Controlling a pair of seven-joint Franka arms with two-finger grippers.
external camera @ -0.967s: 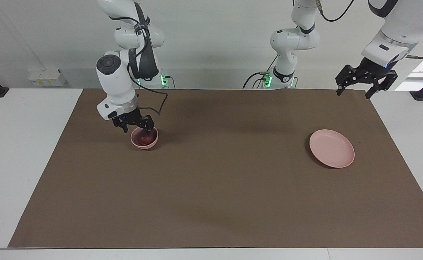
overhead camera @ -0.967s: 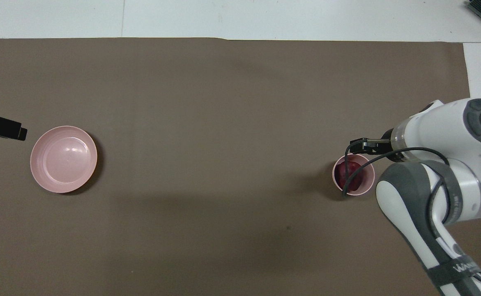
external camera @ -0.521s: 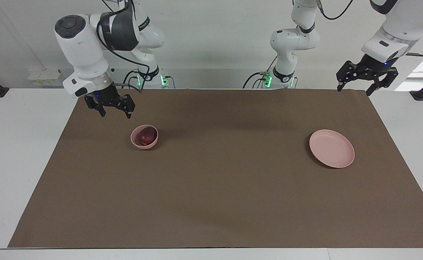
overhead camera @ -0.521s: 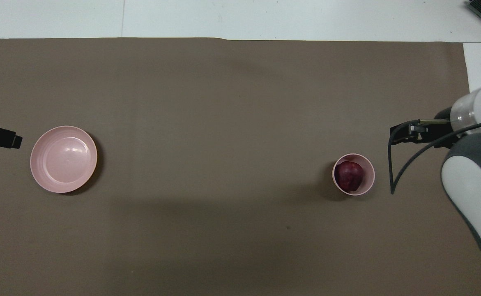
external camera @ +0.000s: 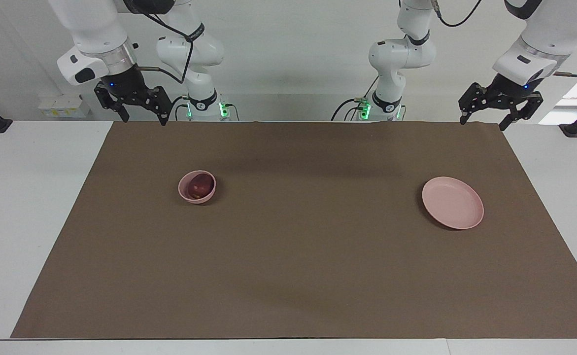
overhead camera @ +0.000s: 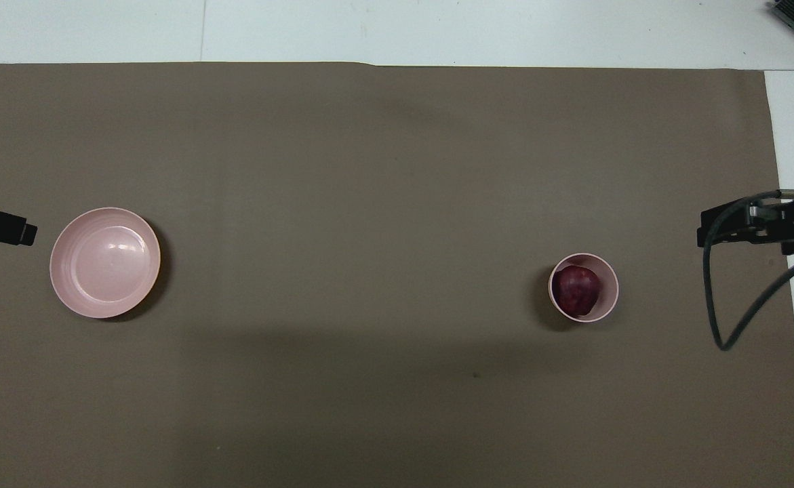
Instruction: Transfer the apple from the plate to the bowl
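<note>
Dark red against pale pink, the apple [external camera: 199, 185] sits inside the bowl [external camera: 186, 193] toward the right arm's end of the brown mat [external camera: 288, 276], and the plate [external camera: 452, 202] lies bare, well apart from it, toward the left arm's end. I see my right gripper [external camera: 143, 118] raised high over the mat's end near the bowl, fingers spread and holding nothing. My left gripper [external camera: 482, 120] hangs high over the mat at its own end, near the plate, jaws likewise spread and empty.
</note>
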